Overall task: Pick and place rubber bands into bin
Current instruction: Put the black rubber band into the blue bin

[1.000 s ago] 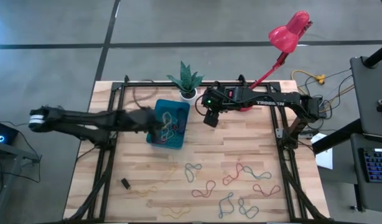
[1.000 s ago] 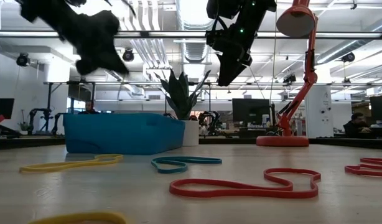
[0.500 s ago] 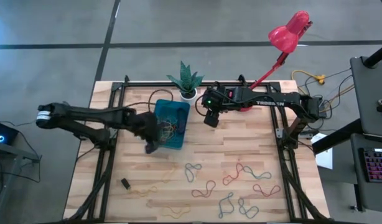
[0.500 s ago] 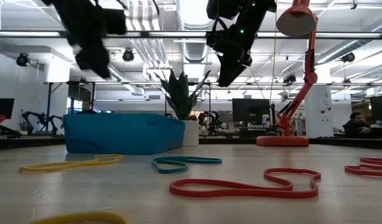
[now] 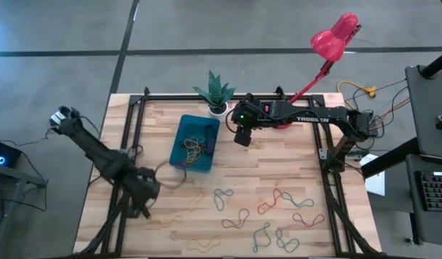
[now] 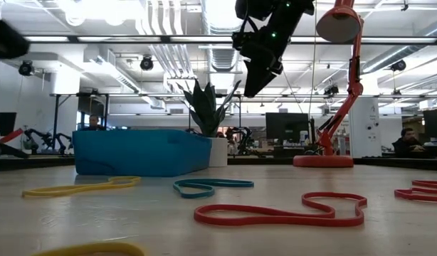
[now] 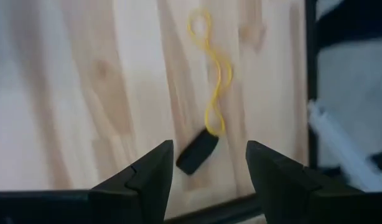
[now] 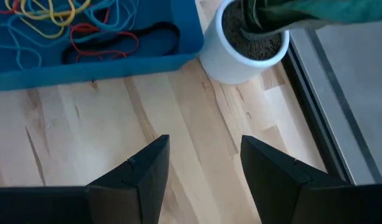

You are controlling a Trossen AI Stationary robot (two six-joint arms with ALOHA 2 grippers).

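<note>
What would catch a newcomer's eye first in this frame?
Probably the shallow teal-blue plastic bin at the table's middle left, already holding a tangle of coloured rubber bands. More loops lie scattered across the near right of the wooden table. The left gripper hangs open above a thin yellow band near the front-left corner.

Counted on the wooden table
One shallow teal-blue plastic bin (image 5: 195, 143), one white pot with a green plant (image 5: 217, 101), one pink desk lamp (image 5: 333, 37), one small black block (image 5: 145, 212), two dark arms; about ten loose rubber bands (image 5: 278, 216) lower right.
</note>
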